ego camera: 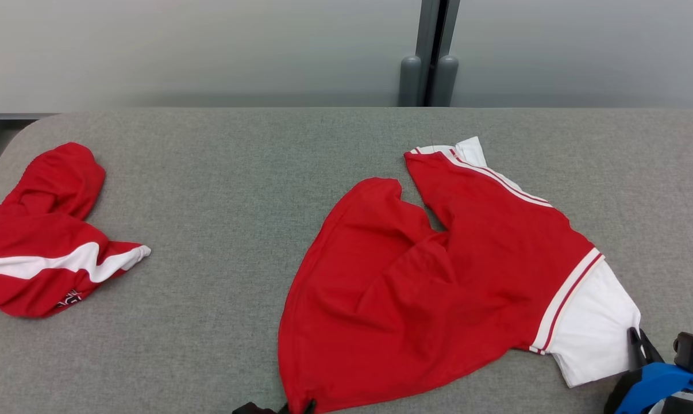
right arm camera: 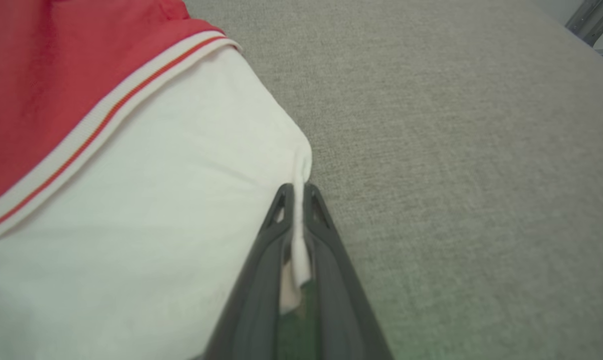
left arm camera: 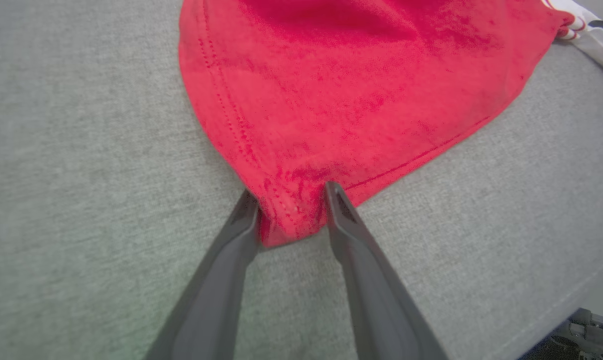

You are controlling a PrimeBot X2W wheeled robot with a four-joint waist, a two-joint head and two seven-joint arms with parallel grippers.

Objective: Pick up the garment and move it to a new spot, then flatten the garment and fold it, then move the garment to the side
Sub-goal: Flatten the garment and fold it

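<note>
The garment is a red shirt with white, red-striped sleeves, spread and wrinkled right of the table's middle. Its red bottom corner tapers to a point at the near edge, bunched between the two fingers of my left gripper, which is still closing on it; that gripper barely shows in the head view. My right gripper is shut on a thin fold of the white sleeve, at the garment's lower right.
A second red and white garment lies crumpled at the far left of the grey padded table. Two grey posts stand behind the far edge. The table's near edge runs just below my grippers.
</note>
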